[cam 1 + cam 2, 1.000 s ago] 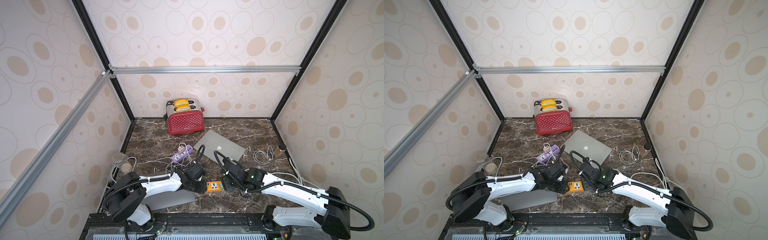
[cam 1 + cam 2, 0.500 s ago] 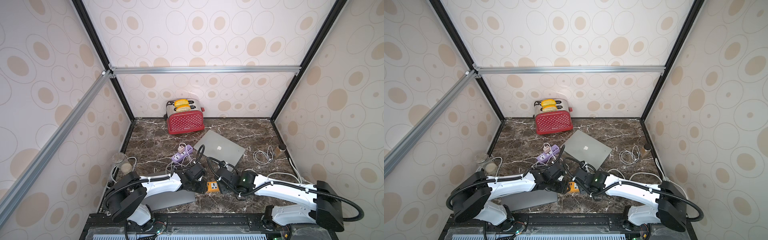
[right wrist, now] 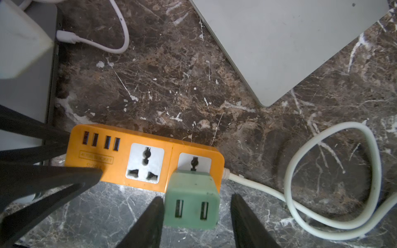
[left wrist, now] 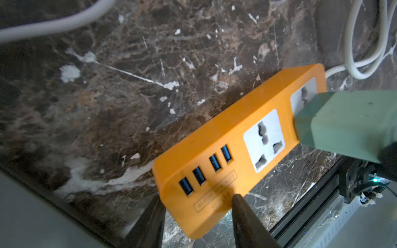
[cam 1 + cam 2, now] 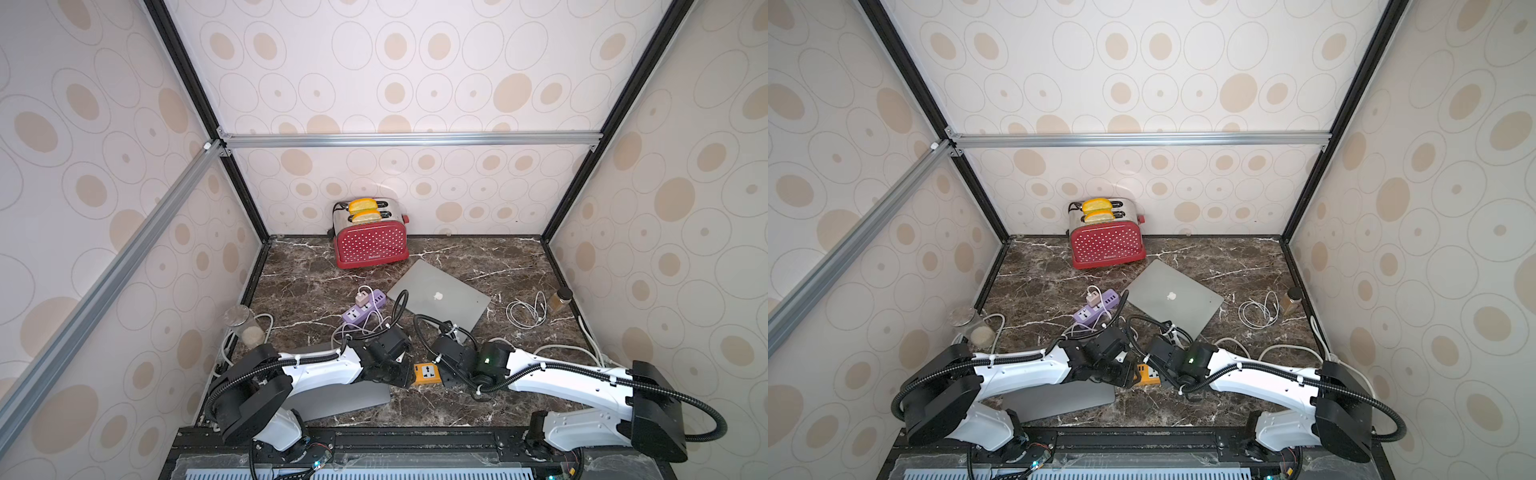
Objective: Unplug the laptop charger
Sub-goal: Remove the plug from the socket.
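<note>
An orange power strip [image 5: 428, 372] [image 5: 1148, 374] lies near the table's front edge. A pale green charger [image 3: 191, 199] [image 4: 348, 124] is plugged into its end socket, next to the strip's white cord [image 3: 322, 193]. My right gripper [image 3: 197, 197] [image 5: 446, 374] straddles the charger, open. One finger touches the charger's side and a gap remains at the other. My left gripper [image 4: 197, 198] [image 5: 405, 374] is part open around the strip's [image 4: 236, 150] USB end. The strip's middle socket [image 3: 145, 163] holds nothing.
A silver laptop [image 5: 440, 297] lies just behind the strip and a grey one [image 5: 336, 401] under my left arm. Further back are a purple power strip [image 5: 363, 307] and a red toaster [image 5: 370, 241]. A coiled white cable [image 5: 525, 311] and a jar [image 5: 561, 299] sit right.
My right gripper has come down at the strip's right end and its jaws have narrowed around the green charger. The left gripper has held still on the strip.
</note>
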{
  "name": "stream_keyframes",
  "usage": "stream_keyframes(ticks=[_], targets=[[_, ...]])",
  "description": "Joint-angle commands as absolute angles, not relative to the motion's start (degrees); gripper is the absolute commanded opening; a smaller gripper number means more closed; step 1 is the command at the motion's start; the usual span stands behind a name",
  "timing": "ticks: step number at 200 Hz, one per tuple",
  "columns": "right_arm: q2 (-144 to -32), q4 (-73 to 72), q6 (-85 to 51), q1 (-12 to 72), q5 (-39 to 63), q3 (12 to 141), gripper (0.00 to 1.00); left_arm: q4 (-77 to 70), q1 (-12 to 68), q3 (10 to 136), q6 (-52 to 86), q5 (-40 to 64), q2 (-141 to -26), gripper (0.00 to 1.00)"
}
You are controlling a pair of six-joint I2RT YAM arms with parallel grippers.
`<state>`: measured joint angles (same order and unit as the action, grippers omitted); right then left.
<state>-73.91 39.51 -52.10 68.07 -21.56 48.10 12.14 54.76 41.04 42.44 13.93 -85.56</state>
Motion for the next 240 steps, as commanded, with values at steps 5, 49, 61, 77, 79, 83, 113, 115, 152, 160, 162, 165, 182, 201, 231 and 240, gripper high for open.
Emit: stream_keyframes(ticks=[5, 49, 61, 77, 79, 83, 113, 115, 152, 160, 162, 165, 182, 201, 231, 240], targets=[[-75.5, 41.0, -54.4, 68.4, -21.9, 48.9, 0.52, 15.4, 55.1, 38.0, 42.4, 11.0, -87.5, 0.51], [-74.7, 39.8, -55.8, 68.5, -21.5, 46.7, 0.52, 14.7, 55.2, 37.3, 42.5, 11.2, -87.4, 0.51], [-74.4, 39.5, -55.8, 68.5, -21.4, 46.5, 0.48, 14.7, 55.2, 37.4, 42.5, 11.2, -87.5, 0.51], [-74.7, 39.5, -55.7, 68.5, -21.4, 46.6, 0.46, 14.6, 55.2, 37.3, 42.6, 11.2, -87.6, 0.51], [-74.8, 39.6, -55.6, 68.5, -21.3, 46.7, 0.46, 14.6, 55.2, 37.3, 42.6, 11.2, -87.7, 0.51], [-74.9, 39.6, -55.6, 68.5, -21.2, 46.7, 0.46, 14.5, 55.2, 37.3, 42.6, 11.1, -87.7, 0.51], [-76.1, 39.2, -55.5, 68.5, -20.7, 47.0, 0.33, 14.3, 55.2, 37.4, 42.7, 11.1, -88.0, 0.51], [-76.2, 39.1, -55.4, 68.4, -20.7, 47.1, 0.33, 14.2, 55.2, 37.4, 42.8, 11.1, -88.0, 0.51], [-76.2, 39.4, -55.2, 68.5, -21.2, 47.9, 0.31, 14.4, 55.2, 37.0, 43.1, 10.8, -88.7, 0.51], [-76.1, 39.6, -55.2, 68.5, -21.4, 48.2, 0.30, 14.7, 55.2, 36.9, 43.2, 10.5, -89.1, 0.51], [-76.1, 39.6, -55.2, 68.5, -21.4, 48.2, 0.30, 14.8, 55.2, 37.0, 43.2, 10.4, -89.2, 0.51], [-76.0, 39.6, -55.2, 68.5, -21.5, 48.2, 0.30, 14.9, 55.2, 37.0, 43.3, 10.2, -89.3, 0.51], [-75.6, 40.0, -55.0, 68.5, -21.5, 48.5, 0.30, 15.1, 55.2, 37.0, 43.4, 9.9, -89.9, 0.51], [-75.2, 40.6, -55.0, 68.5, -21.8, 49.1, 0.30, 15.1, 55.2, 37.0, 43.7, 9.7, -90.3, 0.51], [-74.3, 41.8, -54.8, 68.5, -22.3, 49.9, 0.30, 15.1, 55.2, 37.2, 43.7, 9.5, -90.9, 0.51], [-74.1, 42.2, -54.8, 68.5, -22.4, 50.1, 0.30, 15.1, 55.2, 37.2, 43.8, 9.5, -91.0, 0.51]])
